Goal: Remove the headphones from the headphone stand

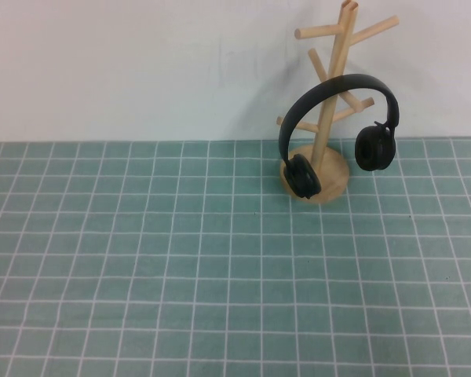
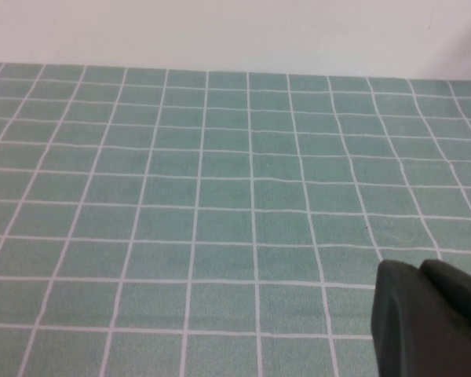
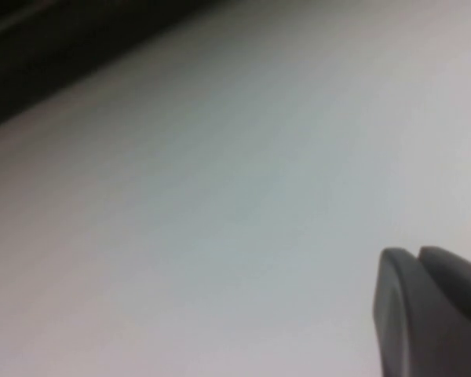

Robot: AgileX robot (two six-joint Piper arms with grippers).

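The headphone stand (image 1: 327, 118) is positioned toward the far side of the bench (image 1: 180, 259), at roughly 1 o'clock from the centre of the high view. It is a light wooden pole with angled pegs, standing upright on a round disc base that rests on the green checked cloth, close to the white wall (image 1: 141, 63).

The headphones (image 1: 341, 129) hang on the stand. The black headband arches across the pole and rests on one of the pegs. One ear cup hangs at about 7 o'clock from the pole, in front of the disc base. The other ear cup hangs at about 3 o'clock from the pole, clear of the base and above the cloth.

Left tool (image 2: 428, 318): visible in the left wrist view as two dark fingers lying side by side with no gap between them; the tool is closed and grips nothing. It is above bare checked cloth. In the high view only a small dark part shows at the near left corner, at about 7 o'clock.

Right tool (image 3: 432, 310): visible only in the right wrist view, where its dark fingers are pressed together; the tool is closed and empty. Behind it is a plain pale surface. It does not appear in the high view.

Both tools are well apart from the headphones and the stand.
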